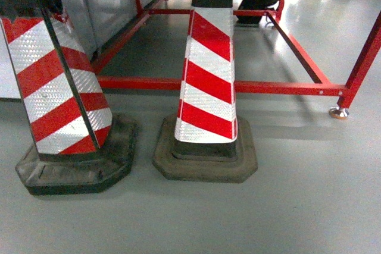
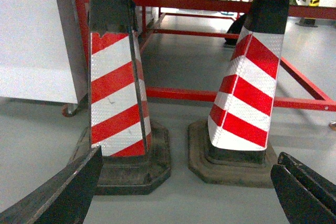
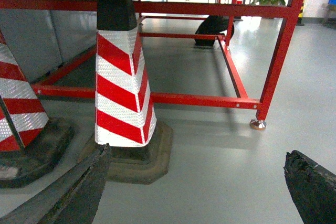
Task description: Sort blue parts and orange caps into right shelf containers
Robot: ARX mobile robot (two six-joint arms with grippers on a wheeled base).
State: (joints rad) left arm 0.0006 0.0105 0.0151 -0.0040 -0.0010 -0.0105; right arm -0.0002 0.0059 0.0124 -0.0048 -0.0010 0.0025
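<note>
Orange caps and blue crates are showing in no view. Both grippers, left gripper (image 2: 184, 192) and right gripper (image 3: 197, 192), are hanging spread and empty; striped cones (image 2: 118, 87) are standing just ahead, before a red frame (image 3: 199, 99). Driving forward is risking a bump; shelf tops are being cropped.

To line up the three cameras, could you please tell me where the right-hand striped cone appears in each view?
Head: the right-hand striped cone stands at centre, top cropped.
Left wrist: right of centre, handle loop visible.
Right wrist: left of centre, full height.
Shared landmark: the red floor rail behind it.
</note>
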